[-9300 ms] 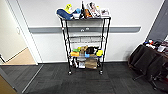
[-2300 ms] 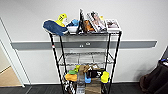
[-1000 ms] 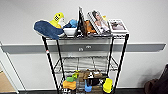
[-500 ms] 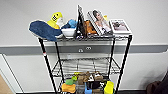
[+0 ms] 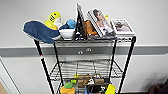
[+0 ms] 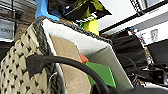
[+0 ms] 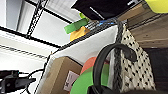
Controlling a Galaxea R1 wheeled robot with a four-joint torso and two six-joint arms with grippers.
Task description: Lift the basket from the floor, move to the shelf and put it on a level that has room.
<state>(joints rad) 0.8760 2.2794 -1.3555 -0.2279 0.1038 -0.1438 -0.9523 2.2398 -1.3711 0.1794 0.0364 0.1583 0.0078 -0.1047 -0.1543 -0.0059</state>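
The shelf (image 5: 44,65), a black wire rack, stands close in front of me against a pale wall. Its level (image 5: 85,66), second from the top, is a bare grey wire grid. The basket (image 6: 17,65) looms large in the left wrist view, with a cream and dark weave, a white lining and a black handle (image 6: 72,63) arching over it. It holds a brown box and a green block (image 6: 102,73). In the right wrist view the basket (image 7: 135,62) sits just under a loaded rack tier, with a cardboard box (image 7: 57,72) and a green round thing inside.
The top tier carries a blue plush shark (image 5: 40,31), a yellow plush toy, a white bowl (image 5: 67,33) and several books (image 5: 100,22). The third tier is crowded with small toys and boxes (image 5: 87,83). A table draped in dark cloth stands low on the right.
The camera has driven closer to the rack. It now looms larger, with the top two tiers in the middle of the head view and the lower tiers cut off.
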